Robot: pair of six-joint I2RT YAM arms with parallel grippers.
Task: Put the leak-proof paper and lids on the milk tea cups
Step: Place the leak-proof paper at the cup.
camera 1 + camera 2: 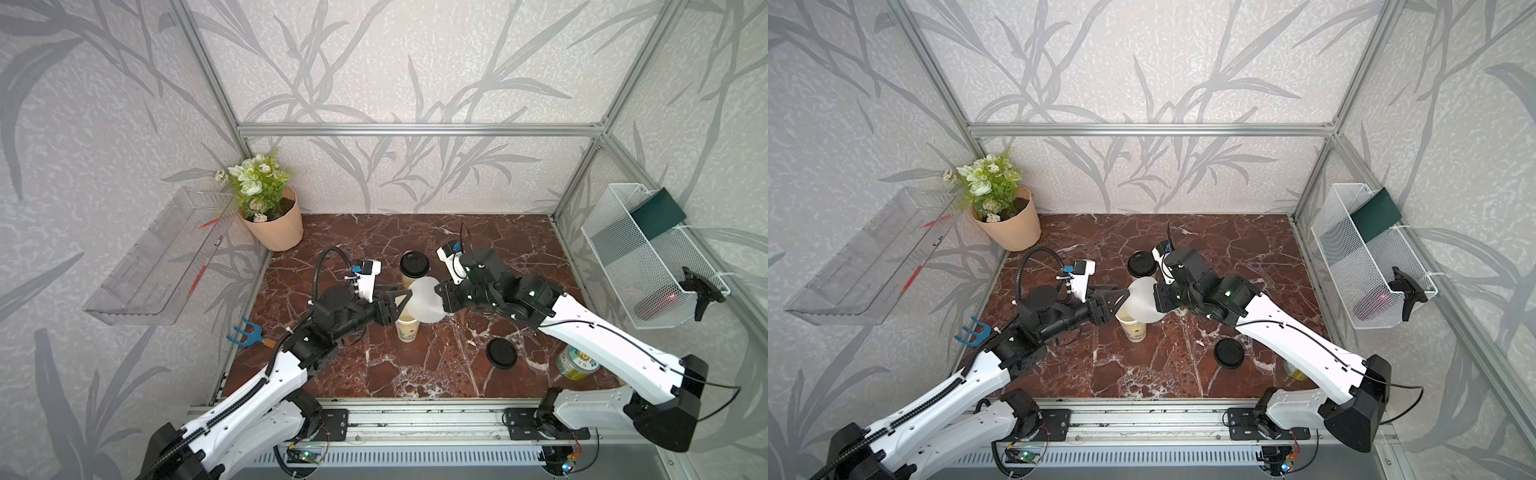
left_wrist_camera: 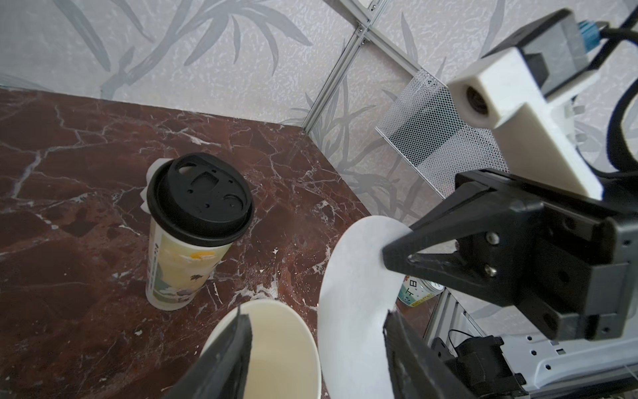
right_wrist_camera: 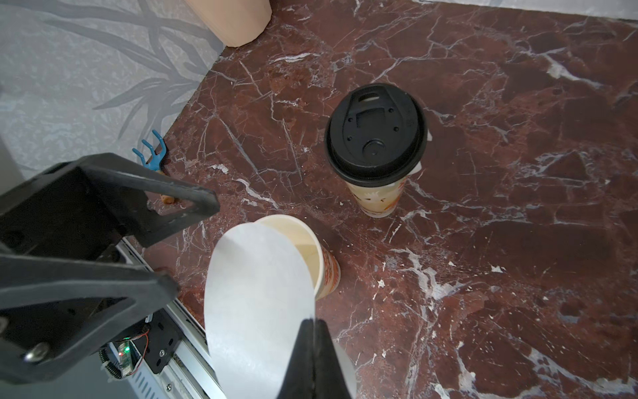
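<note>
Upper milk tea cup (image 3: 374,200): capped, white paper edge showing beneath, so judged done. Lower cup (image 1: 407,328), frame centre: uncovered. Right claw (image 3: 312,336) pinches leak-proof paper (image 1: 424,305) tilted above its mouth. Left claw (image 3: 195,245) open beside the paper.

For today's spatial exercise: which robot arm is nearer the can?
Right. The right arm reaches over the can; the left arm is on the opposite side.

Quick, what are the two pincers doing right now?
Left pincer: open, gripping nothing.
Right pincer: shut on the paper.
</note>
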